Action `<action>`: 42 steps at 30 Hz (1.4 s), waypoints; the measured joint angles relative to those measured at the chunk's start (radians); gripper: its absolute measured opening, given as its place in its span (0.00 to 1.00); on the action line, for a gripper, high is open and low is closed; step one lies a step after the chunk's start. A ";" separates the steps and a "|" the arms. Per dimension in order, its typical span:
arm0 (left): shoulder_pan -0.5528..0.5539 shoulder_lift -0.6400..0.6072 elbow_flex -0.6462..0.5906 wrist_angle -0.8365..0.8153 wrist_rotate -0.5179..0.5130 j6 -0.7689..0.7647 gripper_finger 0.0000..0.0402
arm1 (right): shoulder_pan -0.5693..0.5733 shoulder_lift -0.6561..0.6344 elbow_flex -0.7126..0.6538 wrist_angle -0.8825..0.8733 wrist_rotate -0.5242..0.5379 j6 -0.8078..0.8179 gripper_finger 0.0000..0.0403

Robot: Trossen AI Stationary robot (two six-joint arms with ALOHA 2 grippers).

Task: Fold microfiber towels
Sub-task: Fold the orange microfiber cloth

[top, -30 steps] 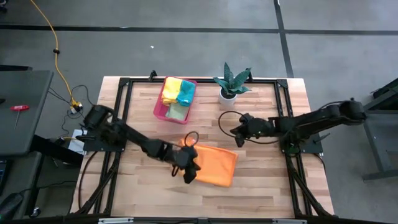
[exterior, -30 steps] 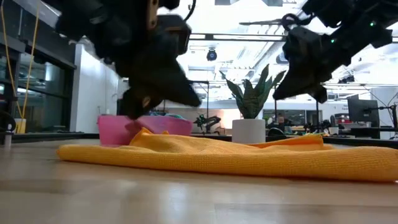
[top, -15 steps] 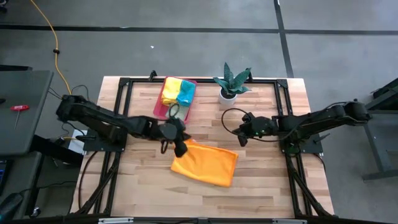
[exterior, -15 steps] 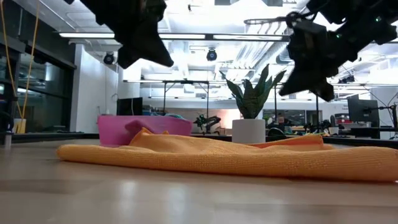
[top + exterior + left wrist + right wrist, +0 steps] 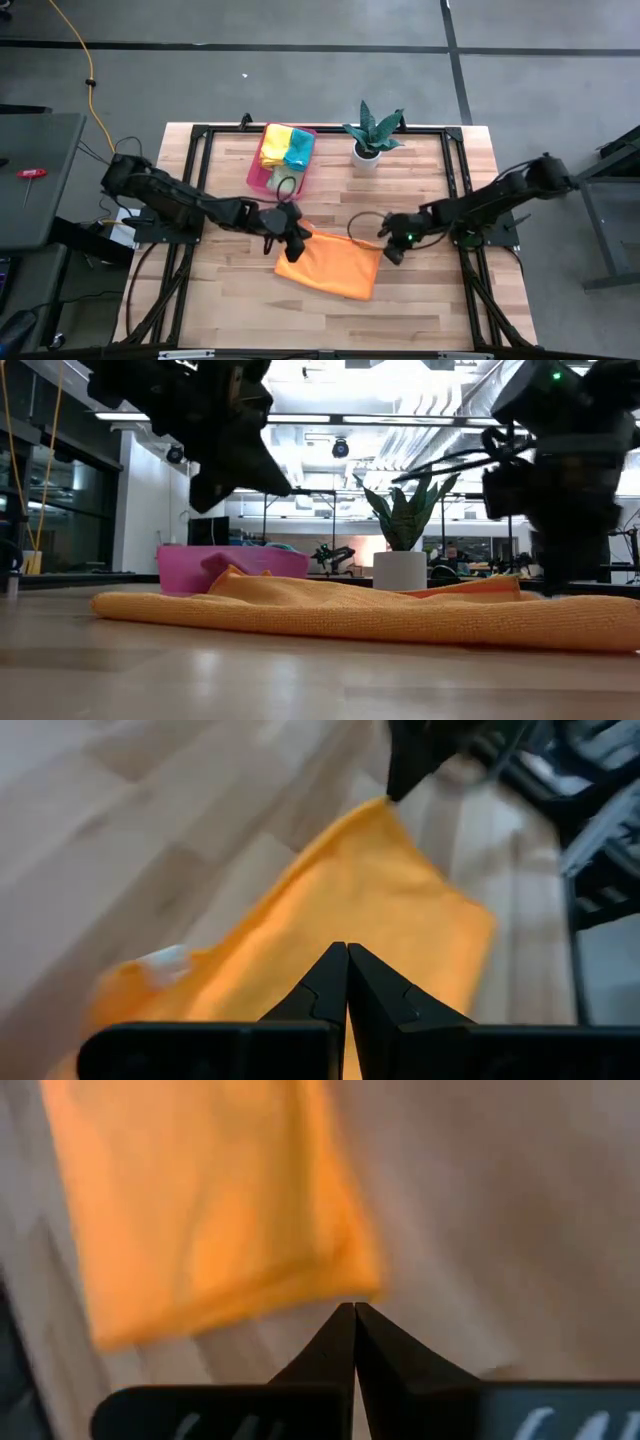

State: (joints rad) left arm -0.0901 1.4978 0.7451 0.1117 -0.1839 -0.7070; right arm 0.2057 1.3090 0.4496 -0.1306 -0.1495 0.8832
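A folded orange microfiber towel lies flat on the wooden table at its middle. My left gripper is shut and hovers over the towel's far left corner, clear of the cloth. My right gripper is shut and slants down at the towel's far right corner. More towels, yellow, teal and light green, lie in a pink tray at the back of the table. My right gripper's shut fingertips stand right at the orange towel's far right corner, slanting down from the table's right side. Whether they touch the cloth, I cannot tell. The towel lies flat on the table.
A potted plant in a white pot stands at the back, right of the pink tray. Black frame rails run along the table's left, right and far sides. Bare wood lies in front of the towel.
My left gripper has risen from the towel's near left edge and gone toward the far edge, to above the far left corner. My right gripper has come down and toward the near edge, tipping steeply downward, to the towel's far right corner. The towel has kept still.
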 joint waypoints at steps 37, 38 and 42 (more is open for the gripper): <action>-0.148 0.448 0.004 0.478 0.088 -0.184 0.00 | -0.011 0.236 -0.003 0.342 0.809 0.062 0.00; -0.152 0.448 0.004 0.478 0.094 -0.184 0.00 | -0.027 0.230 -0.003 0.373 0.775 0.017 0.00; -0.176 0.448 0.004 0.466 0.103 -0.172 0.00 | -0.091 0.153 -0.002 0.469 0.568 -0.168 0.00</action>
State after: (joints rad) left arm -0.2661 1.9461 0.7494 0.5781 -0.0804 -0.8790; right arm 0.1146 1.4620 0.4473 0.3384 0.4185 0.7149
